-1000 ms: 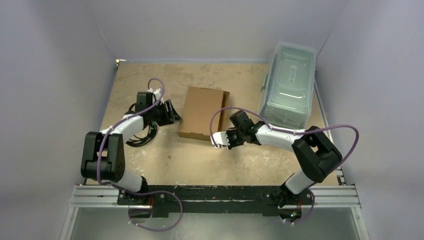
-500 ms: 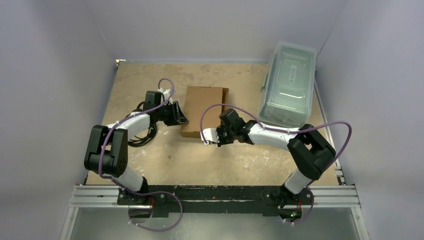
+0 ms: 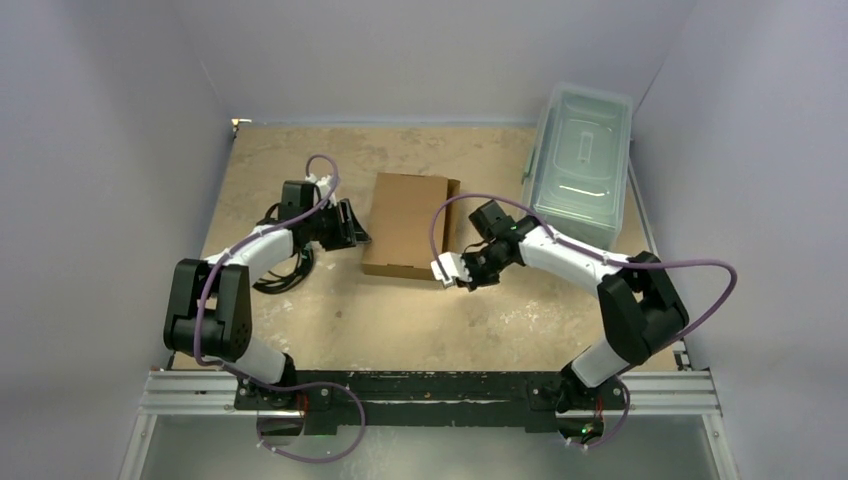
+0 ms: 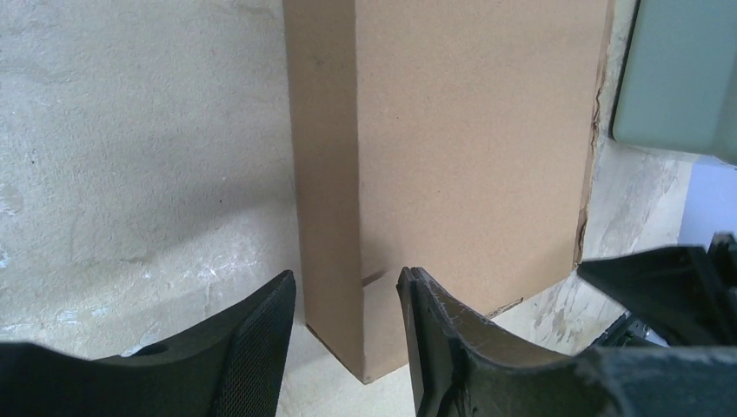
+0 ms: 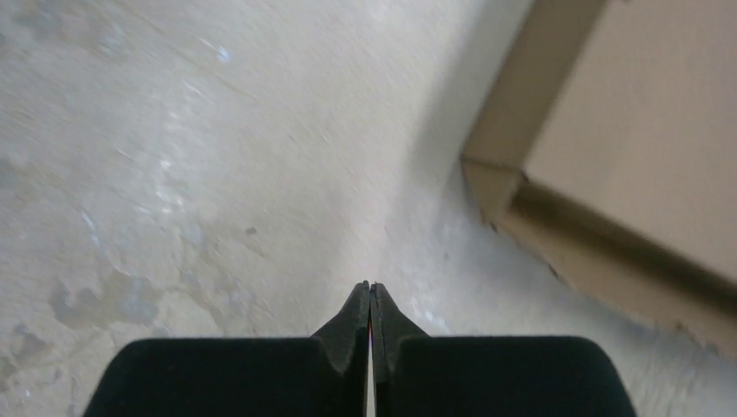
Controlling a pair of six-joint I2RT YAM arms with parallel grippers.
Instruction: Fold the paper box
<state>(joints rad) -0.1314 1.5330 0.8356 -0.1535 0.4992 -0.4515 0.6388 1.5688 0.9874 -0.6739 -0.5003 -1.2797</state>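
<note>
1. Left gripper stands open, its two black fingers spread apart with nothing clamped between them. It sits low over the desk, just beside the left side wall of the paper box.
2. Seen from that wrist, the near left corner of the paper box shows in the gap between the fingers, a little past their tips. Whether either finger touches the cardboard, I cannot tell.
3. Right gripper is closed tight, its fingers pressed flat against each other and holding nothing. It points down at bare desk just off the near right corner of the paper box, with a clear strip of desk between it and the cardboard.
4. The paper box lies flat near the middle of the desk, between the two arms, closed into a shallow rectangular shape with its plain brown top face up. A narrow strip of cardboard shows along its right edge, and that edge looks a bit ragged from the left wrist view.
5. A clear plastic bin with its lid on sits at the far right of the desk, near the paper box but not touching it.
6. Purple cables loop over both arms, and a tangle of black cable lies on the desk beside the left arm.
</note>
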